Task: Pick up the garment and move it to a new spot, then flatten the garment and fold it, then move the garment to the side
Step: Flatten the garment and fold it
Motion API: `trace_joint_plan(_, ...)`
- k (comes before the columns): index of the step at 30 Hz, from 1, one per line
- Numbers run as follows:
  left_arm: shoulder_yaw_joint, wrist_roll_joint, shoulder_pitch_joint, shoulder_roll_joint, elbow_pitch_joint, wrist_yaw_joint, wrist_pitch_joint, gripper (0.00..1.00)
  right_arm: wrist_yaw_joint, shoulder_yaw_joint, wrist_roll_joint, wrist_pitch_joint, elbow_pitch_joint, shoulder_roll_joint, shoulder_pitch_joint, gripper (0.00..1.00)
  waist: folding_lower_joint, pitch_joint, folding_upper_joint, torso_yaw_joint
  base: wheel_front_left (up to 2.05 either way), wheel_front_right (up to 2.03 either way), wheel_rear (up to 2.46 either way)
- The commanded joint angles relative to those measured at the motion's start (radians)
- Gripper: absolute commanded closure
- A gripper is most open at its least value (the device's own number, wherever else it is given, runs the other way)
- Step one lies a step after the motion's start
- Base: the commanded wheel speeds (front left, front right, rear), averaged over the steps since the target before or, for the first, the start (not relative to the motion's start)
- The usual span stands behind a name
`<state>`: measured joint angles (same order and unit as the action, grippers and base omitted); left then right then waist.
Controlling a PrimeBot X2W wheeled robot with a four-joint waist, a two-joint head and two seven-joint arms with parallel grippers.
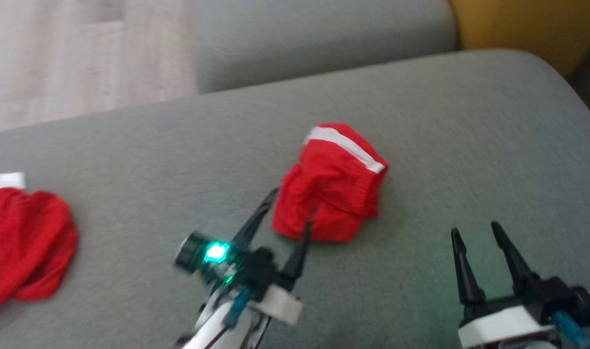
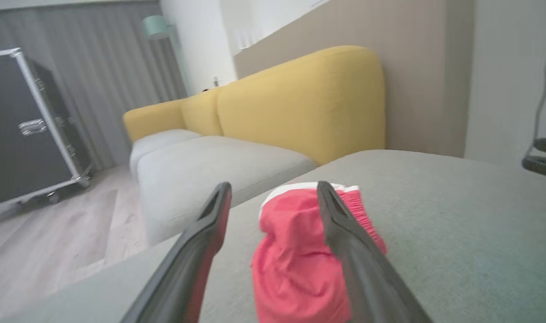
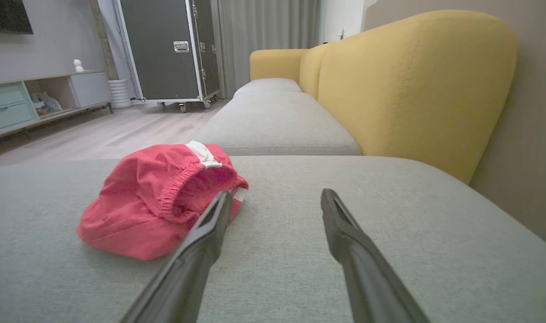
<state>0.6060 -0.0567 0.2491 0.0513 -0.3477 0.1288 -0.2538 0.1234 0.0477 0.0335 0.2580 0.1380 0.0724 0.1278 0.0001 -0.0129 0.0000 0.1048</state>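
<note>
Grey sofa seat (image 1: 469,121) bears crumpled red garment (image 1: 331,182). Left gripper (image 1: 294,201) spread wide at garment's near edge, nothing grasped. Right gripper (image 1: 474,228) spread wide, empty, apart.

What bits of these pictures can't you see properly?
Head view: the second red cloth is cut off by the left edge, so its full shape is hidden.
Head view: the left hand is blurred; whether it touches the red garment is unclear.
Left wrist view: a dark finger covers part of the garment.
</note>
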Motion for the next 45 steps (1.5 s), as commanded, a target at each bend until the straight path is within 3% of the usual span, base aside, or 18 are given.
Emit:
trace_joint_plan(1,0.006,0.006,0.084,-0.001,-0.006,-0.005,-0.008,0.0,0.007,0.022,-0.005,0.004,-0.042,0.007,-0.063,0.0,-0.0001,-0.06,0.0,0.066,0.0,0.0,0.0)
trace_joint_plan(5,0.126,-0.028,0.225,-0.001,-0.136,-0.028,-0.008,0.0,0.007,0.021,-0.001,0.004,-0.048,0.004,-0.094,0.0,-0.0001,-0.111,0.0,0.132,0.0,0.0,0.0)
trace_joint_plan(11,0.261,-0.115,0.39,-0.001,-0.267,-0.018,0.021,0.0,0.007,0.007,0.011,0.004,-0.05,-0.007,-0.119,0.0,-0.0001,-0.182,0.0,0.209,0.0,0.0,0.0)
trace_joint_plan(19,0.342,-0.186,0.541,-0.001,-0.465,0.076,0.095,0.0,0.007,0.006,0.032,0.004,-0.05,-0.016,-0.143,0.0,-0.0001,-0.244,0.0,0.272,0.0,0.0,0.0)
trace_joint_plan(20,0.346,-0.197,0.551,-0.001,-0.486,0.08,0.097,0.58,0.007,0.008,0.034,0.004,-0.051,-0.017,-0.144,0.0,-0.0001,-0.247,0.0,0.276,0.0,0.0,0.0)
trace_joint_plan(21,0.35,-0.206,0.56,-0.001,-0.505,0.082,0.096,1.0,0.007,0.01,0.034,0.004,-0.051,-0.018,-0.145,0.0,-0.0001,-0.248,0.0,0.28,0.0,0.0,0.0)
trace_joint_plan(26,0.357,-0.278,0.585,-0.001,-0.517,0.061,0.037,1.0,0.007,0.013,0.032,0.004,-0.04,-0.02,-0.139,0.0,-0.0001,-0.225,0.0,0.289,0.0,0.0,0.0)
trace_joint_plan(27,0.353,-0.33,0.596,-0.001,-0.477,0.023,0.015,1.0,0.007,0.015,0.034,0.004,-0.035,-0.02,-0.134,0.0,-0.0001,-0.204,0.0,0.29,0.0,0.0,0.0)
trace_joint_plan(29,0.345,-0.363,0.605,-0.001,-0.448,0.004,0.007,1.0,0.007,0.014,0.036,0.004,-0.032,-0.021,-0.13,0.0,-0.0001,-0.192,0.0,0.288,0.0,0.0,0.0)
trace_joint_plan(36,0.247,-0.573,0.723,-0.001,-0.184,-0.144,-0.007,1.0,0.007,0.01,0.031,0.004,-0.028,-0.022,-0.099,0.0,-0.0001,-0.097,0.0,0.248,0.0,0.0,0.0)
trace_joint_plan(40,0.153,-0.571,0.746,0.015,-0.121,-0.155,-0.008,1.0,0.007,-0.002,0.028,0.004,-0.033,-0.022,-0.081,0.0,-0.0001,-0.06,0.0,0.205,0.0,0.0,0.0)
trace_joint_plan(45,0.101,-0.606,0.581,0.089,-0.165,-0.163,-0.008,1.0,0.007,-0.008,0.03,0.004,-0.042,-0.022,-0.065,0.0,-0.0001,-0.049,0.0,0.155,0.0,0.0,0.0)
